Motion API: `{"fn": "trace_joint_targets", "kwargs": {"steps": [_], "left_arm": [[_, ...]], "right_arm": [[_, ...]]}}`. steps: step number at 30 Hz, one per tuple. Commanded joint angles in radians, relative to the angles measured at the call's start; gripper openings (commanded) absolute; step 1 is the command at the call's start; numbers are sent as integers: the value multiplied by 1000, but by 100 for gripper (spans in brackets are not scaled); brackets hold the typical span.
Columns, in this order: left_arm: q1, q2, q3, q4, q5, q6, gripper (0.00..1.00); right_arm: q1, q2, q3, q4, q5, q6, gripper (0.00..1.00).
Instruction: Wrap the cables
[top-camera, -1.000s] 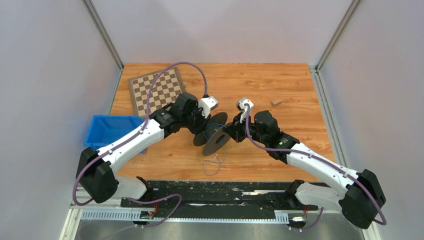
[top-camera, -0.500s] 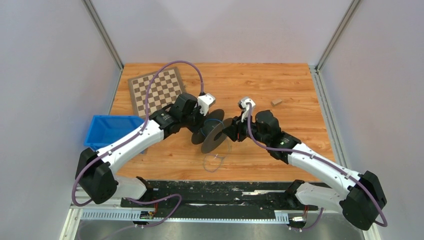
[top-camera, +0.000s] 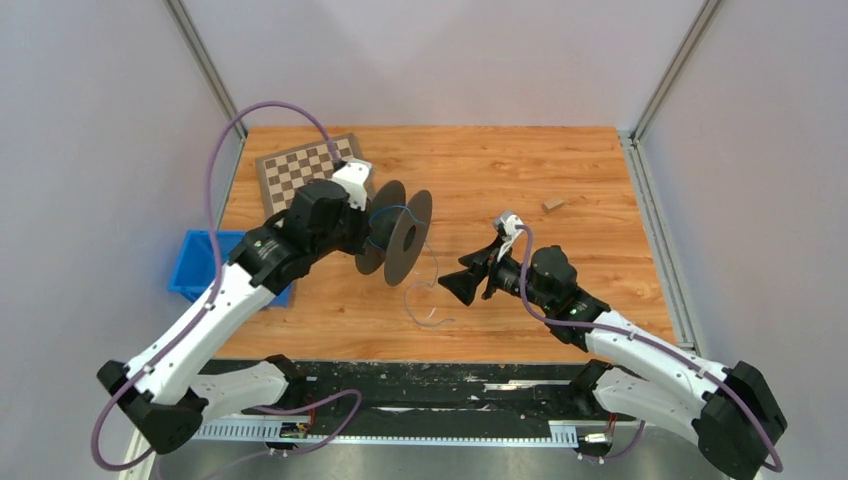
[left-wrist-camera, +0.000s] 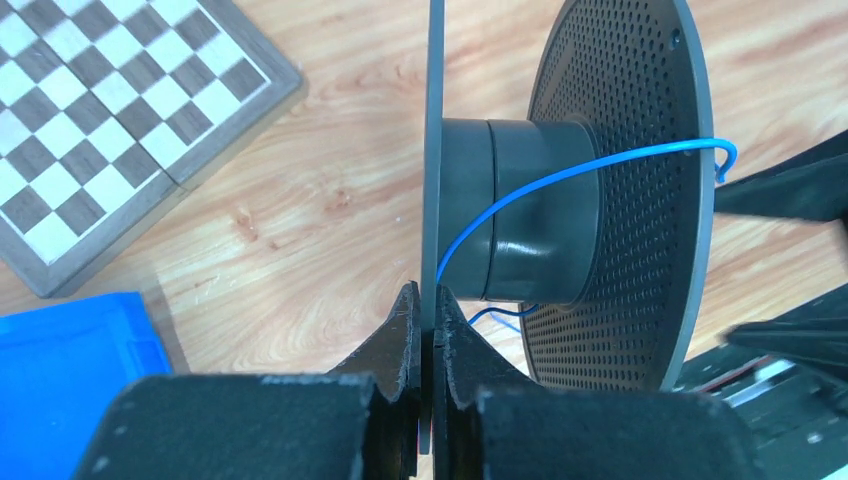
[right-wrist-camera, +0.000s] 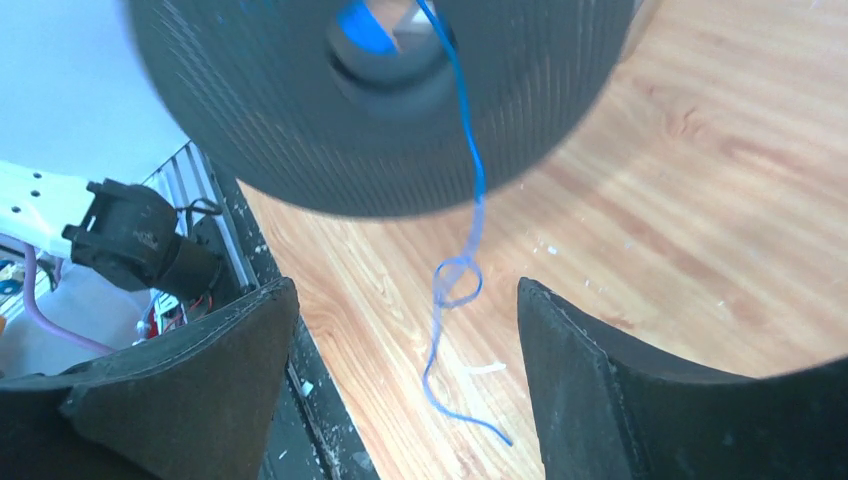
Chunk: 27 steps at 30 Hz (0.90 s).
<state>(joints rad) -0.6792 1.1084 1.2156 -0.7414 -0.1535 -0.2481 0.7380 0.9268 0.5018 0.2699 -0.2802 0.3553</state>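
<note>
A dark grey two-disc spool (top-camera: 400, 235) hangs above the table, tilted on edge. My left gripper (left-wrist-camera: 430, 300) is shut on the thin rim of its plain disc (left-wrist-camera: 432, 150). The cable (left-wrist-camera: 560, 170), a thin blue wire, arcs over the hub and hooks over the perforated disc's rim. In the top view its loose tail (top-camera: 425, 300) drops to the wood in a small curl. My right gripper (top-camera: 462, 283) stands open to the right of that tail, apart from the spool. In the right wrist view the cable (right-wrist-camera: 460, 280) dangles between the wide-apart fingers (right-wrist-camera: 230, 350), touching neither.
A chessboard (top-camera: 300, 170) lies at the back left and a blue bin (top-camera: 200, 265) at the left edge. A small wooden block (top-camera: 552, 203) sits at the back right. A black rail (top-camera: 450, 385) runs along the near edge.
The left arm has carried the spool up and to the back left. The right gripper has opened, let go of the spool and moved only slightly.
</note>
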Motion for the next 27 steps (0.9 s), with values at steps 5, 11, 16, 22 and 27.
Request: {"fn": "trace_joint_targets", "kwargs": {"steps": [5, 11, 16, 22, 27], "left_arm": [[1, -188, 85, 2, -89, -194, 0], [1, -266, 100, -3, -99, -252, 0], [1, -296, 125, -15, -102, -278, 0], [1, -303, 152, -23, -76, -304, 0], [1, -297, 189, -28, -59, -312, 0]], "right_arm": [[10, 113, -78, 352, -88, 117, 78], [127, 261, -101, 506, -57, -68, 77], [167, 443, -149, 764, 6, -152, 78], [167, 682, -125, 1053, -28, -193, 78], [172, 859, -73, 1255, -118, -194, 78]]}}
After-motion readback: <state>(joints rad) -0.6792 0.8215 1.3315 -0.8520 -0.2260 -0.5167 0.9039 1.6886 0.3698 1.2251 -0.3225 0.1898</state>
